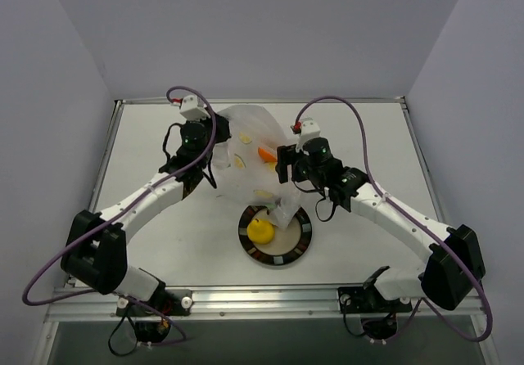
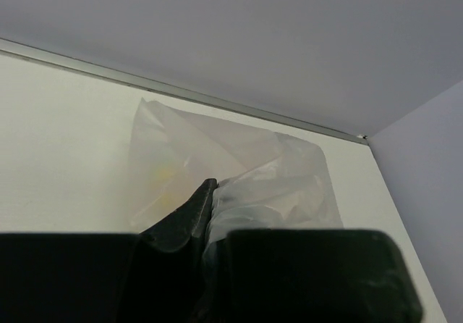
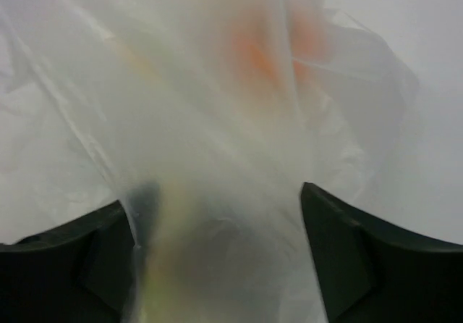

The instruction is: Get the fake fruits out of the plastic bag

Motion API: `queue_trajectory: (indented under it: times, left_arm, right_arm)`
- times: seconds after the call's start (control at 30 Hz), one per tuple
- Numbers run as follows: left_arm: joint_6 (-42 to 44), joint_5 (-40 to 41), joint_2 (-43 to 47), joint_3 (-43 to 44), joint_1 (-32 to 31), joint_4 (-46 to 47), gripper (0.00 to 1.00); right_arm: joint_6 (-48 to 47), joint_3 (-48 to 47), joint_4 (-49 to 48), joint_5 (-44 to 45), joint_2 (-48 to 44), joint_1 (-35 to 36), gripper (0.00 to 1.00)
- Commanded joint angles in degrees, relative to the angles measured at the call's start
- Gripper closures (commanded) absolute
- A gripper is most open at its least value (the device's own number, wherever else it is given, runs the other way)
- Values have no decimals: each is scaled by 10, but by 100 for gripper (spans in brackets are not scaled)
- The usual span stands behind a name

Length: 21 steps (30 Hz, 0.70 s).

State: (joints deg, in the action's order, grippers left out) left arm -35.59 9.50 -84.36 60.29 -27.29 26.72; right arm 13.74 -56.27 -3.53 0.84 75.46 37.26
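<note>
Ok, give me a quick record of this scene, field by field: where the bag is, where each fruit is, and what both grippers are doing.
plastic bag: raised between the two arms, lower end over the plate
yellow fruit: out of the bag, on the plate
orange fruit: inside the bag
dark red fruit: not visible
left gripper: shut on the bag's film
right gripper: open, bag between its fingers

Crinkled clear plastic bag [image 3: 217, 120] fills the view, with a blurred orange fruit [image 3: 253, 51] showing through its film. The right tool [image 3: 217, 211] holds its dark fingers [image 3: 351, 261] wide apart, film bunched between them.
</note>
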Motion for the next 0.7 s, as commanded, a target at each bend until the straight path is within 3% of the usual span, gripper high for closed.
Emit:
queue_trajectory:
  times: [0.0,0.1,0.2,0.37,0.67]
  left_arm:
    - [15,18,77,-40,2,14,98]
    - [18,35,132,-81,0,3,98]
    - [11,54,192,-134,-3,-3,98]
    - [12,61,261,-176,-17,-32,98]
    - [22,63,273,-189,-29,-43,98]
  right_arm:
    - [-14,-2,-5,130,-10,3,33]
    - [-17,-24,-9,139,20,-7,58]
    - [-28,-76,-34,123,66,-24,74]
    - [-32,-195,-54,44,161,-46,81]
    - [-56,-412,-55,-39,312,-88,97]
